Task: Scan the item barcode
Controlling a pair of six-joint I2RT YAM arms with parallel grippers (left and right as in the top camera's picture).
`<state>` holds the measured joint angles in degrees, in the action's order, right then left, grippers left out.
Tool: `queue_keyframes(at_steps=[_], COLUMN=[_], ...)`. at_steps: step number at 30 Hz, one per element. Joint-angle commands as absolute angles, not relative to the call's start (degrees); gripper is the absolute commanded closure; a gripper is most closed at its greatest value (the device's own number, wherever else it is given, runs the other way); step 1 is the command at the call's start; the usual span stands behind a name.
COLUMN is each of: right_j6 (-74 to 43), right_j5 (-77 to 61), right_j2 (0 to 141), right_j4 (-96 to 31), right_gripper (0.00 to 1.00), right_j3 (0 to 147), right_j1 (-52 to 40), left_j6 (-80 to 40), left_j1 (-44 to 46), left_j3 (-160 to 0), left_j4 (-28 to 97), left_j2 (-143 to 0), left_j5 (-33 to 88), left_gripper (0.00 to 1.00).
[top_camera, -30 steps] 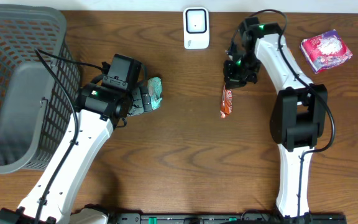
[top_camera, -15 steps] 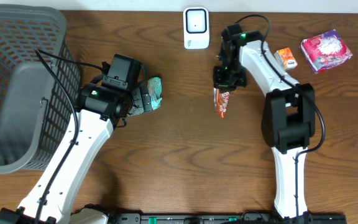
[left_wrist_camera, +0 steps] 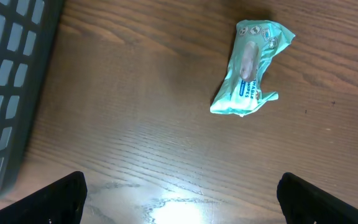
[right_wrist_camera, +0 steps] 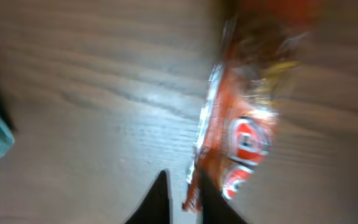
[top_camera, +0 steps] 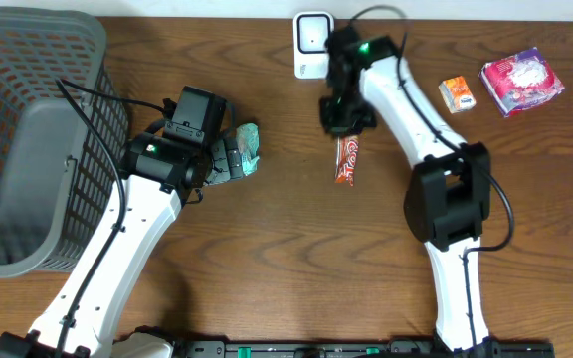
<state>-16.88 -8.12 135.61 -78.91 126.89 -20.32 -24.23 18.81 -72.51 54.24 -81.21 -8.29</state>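
Note:
An orange-red snack bar (top_camera: 347, 161) hangs over the wooden table just below the white barcode scanner (top_camera: 313, 45). My right gripper (top_camera: 343, 121) is at the bar's far end. In the right wrist view, which is blurred, the bar (right_wrist_camera: 247, 124) stretches away from my right gripper (right_wrist_camera: 182, 199). Its jaws stand a narrow slit apart, with the wrapper's end against the right finger and table showing beside it. My left gripper (top_camera: 229, 159) stays wide open over bare wood (left_wrist_camera: 182, 199), with a green wipes packet (left_wrist_camera: 250, 68) ahead of it.
A grey mesh basket (top_camera: 28, 139) fills the left side. A small orange box (top_camera: 457, 93) and a pink packet (top_camera: 522, 80) lie at the far right. The green packet (top_camera: 248, 149) rests left of the bar.
My right gripper carried the snack bar leftward and up toward the scanner, uncovering the orange box, and its jaws have parted slightly. The left arm has not moved.

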Motion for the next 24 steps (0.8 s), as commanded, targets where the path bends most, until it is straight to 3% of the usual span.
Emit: queue_keyframes(at_steps=[1,2,3,6,10,24], right_j6=[-15.6,-15.6,-15.6,-15.7,-15.8,-14.4], right_j5=[-2.3,-1.3,-0.1,1.3,0.9,-2.2], right_j2=[134.8,134.8,134.8,134.8,134.8,134.8], right_j4=[-81.7,-82.1,-82.3,-82.0,-81.7,-74.7], right_gripper=[0.73,0.69,0.58,0.1,0.01,0.01], right_j3=[132.9,133.6,133.9,133.1,130.9,121.3], right_j1=[-17.1,-16.5,-15.7,-12.5,-10.0,-9.8], left_j6=[-25.0,-25.0,-25.0,-25.0,-25.0,-25.0], left_j1=[18.7,18.7,18.7,18.7,18.7,18.7], left_j3=[-73.1,-73.1,-73.1,-73.1,-73.1,-73.1], left_j4=[54.6,54.6,54.6,54.6,54.6,54.6], left_j2=[-81.2,-81.2,-81.2,-81.2,-81.2,-81.2], left_j5=[-9.1,-9.1,-9.1,-9.1,-9.1,-9.1], left_gripper=[0.02,0.02,0.02,0.02,0.02,0.02])
